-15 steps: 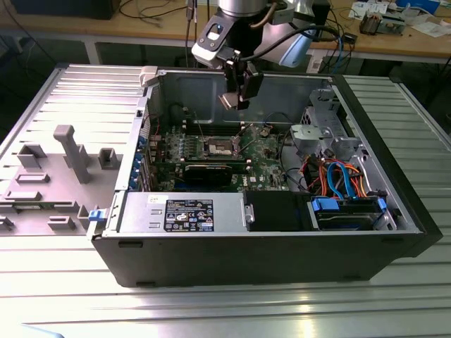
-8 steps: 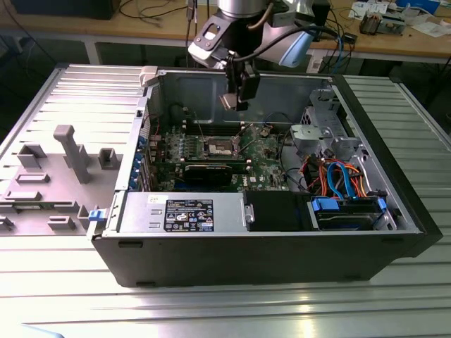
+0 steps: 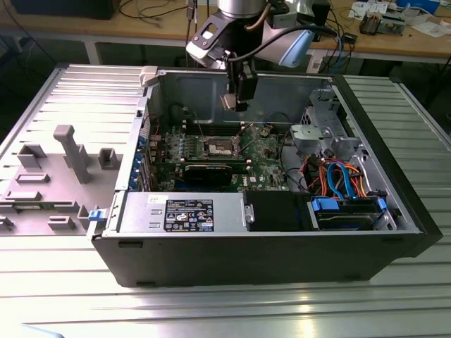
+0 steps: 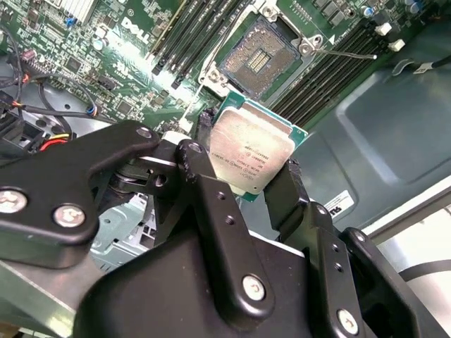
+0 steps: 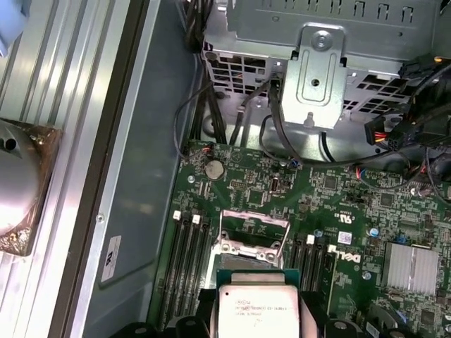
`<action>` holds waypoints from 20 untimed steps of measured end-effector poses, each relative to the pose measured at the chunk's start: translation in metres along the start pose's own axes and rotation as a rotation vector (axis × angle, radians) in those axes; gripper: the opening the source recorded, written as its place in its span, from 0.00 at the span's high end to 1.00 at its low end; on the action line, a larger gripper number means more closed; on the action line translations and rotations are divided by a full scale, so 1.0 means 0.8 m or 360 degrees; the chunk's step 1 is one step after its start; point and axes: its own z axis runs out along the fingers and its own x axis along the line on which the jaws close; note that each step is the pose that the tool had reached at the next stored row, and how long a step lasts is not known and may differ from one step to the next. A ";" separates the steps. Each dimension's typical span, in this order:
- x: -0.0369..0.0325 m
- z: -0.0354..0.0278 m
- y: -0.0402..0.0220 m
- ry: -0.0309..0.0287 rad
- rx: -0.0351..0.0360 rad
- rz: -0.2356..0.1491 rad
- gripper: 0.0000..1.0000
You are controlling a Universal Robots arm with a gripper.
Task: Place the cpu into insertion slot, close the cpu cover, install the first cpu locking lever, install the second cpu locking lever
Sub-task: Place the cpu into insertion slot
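My gripper (image 4: 246,149) is shut on the cpu (image 4: 251,150), a flat square chip with a dull silver top, its black fingers (image 4: 206,169) pressing on two opposite edges. In the exterior view the gripper (image 3: 235,101) hangs with the cpu (image 3: 230,103) inside the open computer case, above the green board. The insertion slot (image 4: 259,59), with its dark pin field bare, lies a short way beyond the chip and is also seen from outside (image 3: 218,148). The silvery cpu cover (image 5: 254,243) stands raised, just past the held cpu (image 5: 258,311). A thin wire locking lever (image 4: 347,53) sticks out beside the slot.
Long black memory slots (image 4: 180,35) flank the socket. A metal drive cage (image 3: 318,130) with coloured cables (image 3: 338,176) fills the exterior view's right side of the case. The power supply (image 3: 183,213) lies along its front. A grey fixture plate (image 3: 49,176) sits at the left.
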 end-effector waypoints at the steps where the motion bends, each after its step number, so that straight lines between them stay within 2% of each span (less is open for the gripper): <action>1: 0.0000 0.0001 0.0000 -0.00004 0.0000 0.0006 0.45; 15: 0.0000 0.0015 -0.0001 -0.00088 -0.0003 0.0112 0.45; 20: -0.0001 0.0022 -0.0001 -0.00145 -0.0005 0.0186 0.45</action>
